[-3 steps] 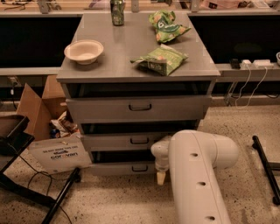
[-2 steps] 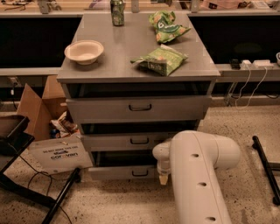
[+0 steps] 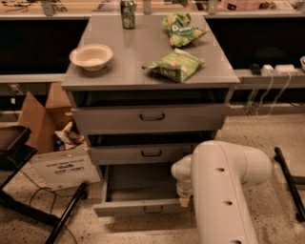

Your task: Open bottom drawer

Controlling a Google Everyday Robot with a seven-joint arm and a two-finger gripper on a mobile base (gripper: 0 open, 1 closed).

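Note:
The bottom drawer [image 3: 138, 208] of the grey metal cabinet stands pulled far out, its plain grey tray [image 3: 140, 183] showing and its small dark loop handle [image 3: 153, 209] at the centre of the front. My gripper [image 3: 183, 200] sits at the right end of the drawer front, under the white arm [image 3: 224, 186]. Most of the gripper is hidden by the arm. The mid-sized drawer front [image 3: 143, 153] and the tallest drawer front [image 3: 150, 117] above are closed.
On the cabinet top [image 3: 119, 71] sit a white bowl [image 3: 91, 56], two green snack bags [image 3: 174, 65] [image 3: 181, 28] and a green can [image 3: 127, 7]. A cardboard box [image 3: 45, 116] with a white printed side lies at left, by a black frame [image 3: 28, 209].
The bottom drawer has slid outward from barely open to widely open. The arm and gripper have moved back toward the camera with the drawer front.

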